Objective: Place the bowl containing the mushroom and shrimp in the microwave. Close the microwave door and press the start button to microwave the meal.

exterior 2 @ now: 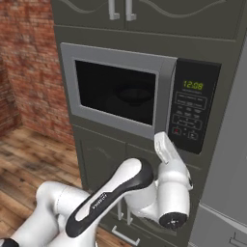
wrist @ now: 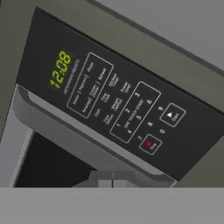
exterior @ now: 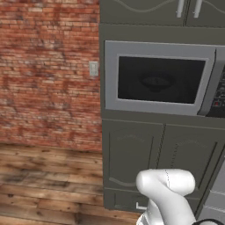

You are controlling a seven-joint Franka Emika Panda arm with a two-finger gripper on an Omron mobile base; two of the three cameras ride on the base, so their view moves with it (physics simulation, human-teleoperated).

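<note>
Hand view: closed jaws near the keypad panel (wrist: 118, 103) of the microwave (exterior 2: 140, 96)

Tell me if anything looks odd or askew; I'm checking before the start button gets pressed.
Nothing stands out. The grey glass-windowed microwave door sits shut and flush, the dark round bowl shows dimly behind it, and the black keypad panel looks intact.

Green digits reading 12:08 glow on the microwave (exterior 2: 144, 96)'s black keypad panel (wrist: 118, 100); number keys 0–9 sit toward four o'clock, their smaller button labels too blurred to read.
</note>
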